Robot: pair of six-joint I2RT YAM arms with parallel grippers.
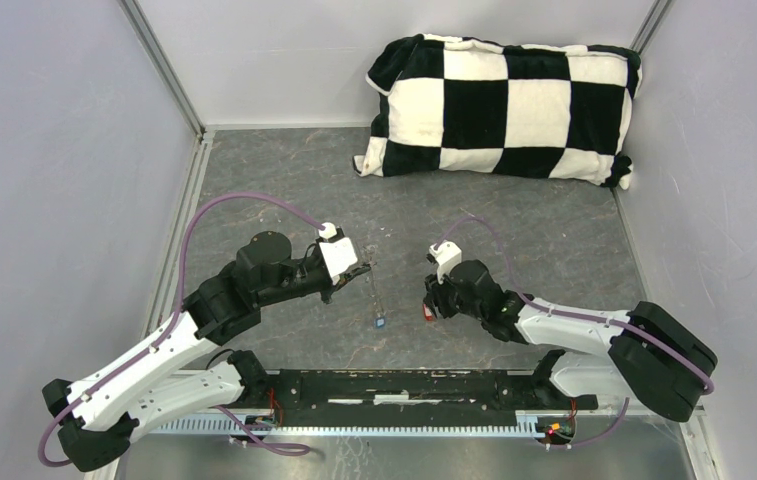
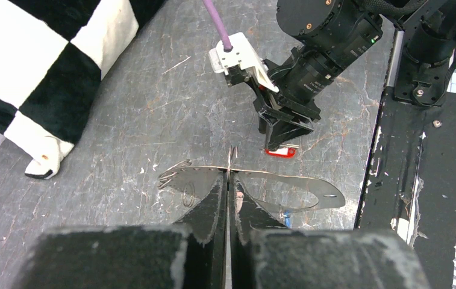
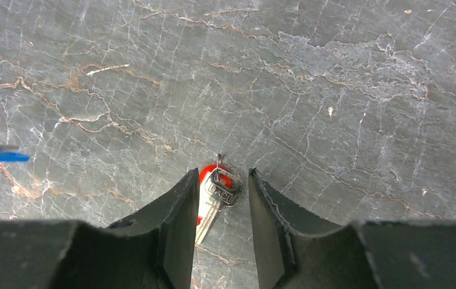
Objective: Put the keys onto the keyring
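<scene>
The red key (image 3: 218,191) lies flat on the grey table (image 1: 284,180), between the 2 fingers of the right gripper (image 3: 220,176). That gripper is spread open astride the key and, as far as the right wrist view shows, not yet touching it. The blue key (image 1: 381,323) sits just to the left of it, at the low end of the keyring (image 2: 291,189). Whether it is already threaded on cannot be told, though it looks so from above. The left gripper (image 2: 230,180) is clamped tight on the keyring's thin edge and holds the floppy loop up off the table, well apart from the right gripper.

The step in hand seems to be the pickup of the red key. The next move calls for closing squarely on its small head, lifting it off the table, then carrying it to the held loop. A flat, tiny key may slip or pivot as the fingers close.

Count: 2 keys (1 red, 1 blue), 1 keyring, 2 grippers, and 1 checked cushion (image 1: 504,105) at the far side of the table
</scene>
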